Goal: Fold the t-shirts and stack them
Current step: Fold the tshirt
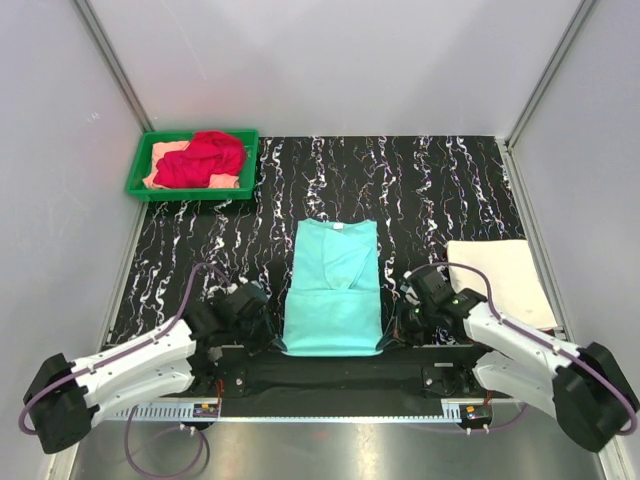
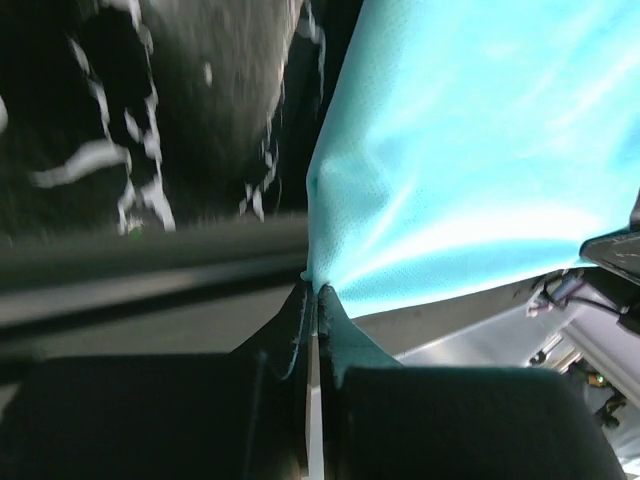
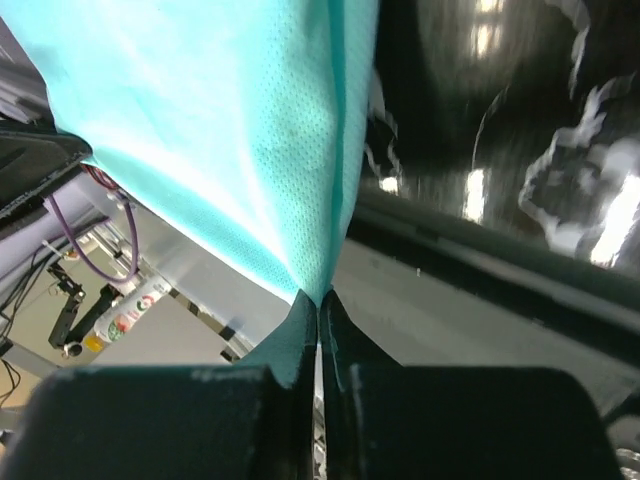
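Far to the left of the mint t-shirt (image 1: 335, 295), and further back, sits a green tray (image 1: 139, 172). It is plastic and shaped like a box with low walls. A red t-shirt (image 1: 205, 157) lies in it, scrunched into a lump. It sits on top of a peach t-shirt (image 1: 163, 156) that peeks out from under it.

At the mint t-shirt's near left corner is the left pincer (image 2: 314, 298). Its two dark fingers are pressed together, and they pinch that corner of the cloth.

The mint t-shirt lies in the middle of the worktop (image 1: 440, 185). It is folded into a tall, neat shape, with its neck hole at the far end. The cloth looks soft and thin, with tiny dots all over it. The worktop is black with wiggly white streaks, like marble.

At the mint t-shirt's near right corner is the right pincer (image 3: 318, 300). Its fingers are squeezed tight too, and they pinch that corner. In the right wrist view, past the shirt's edge, there is a small bottle (image 3: 125, 315) with a bright label. The words on it are too small to read.

Further right of the mint t-shirt lies a cream t-shirt (image 1: 500, 280). It is folded flat into a smooth, nearly square shape.
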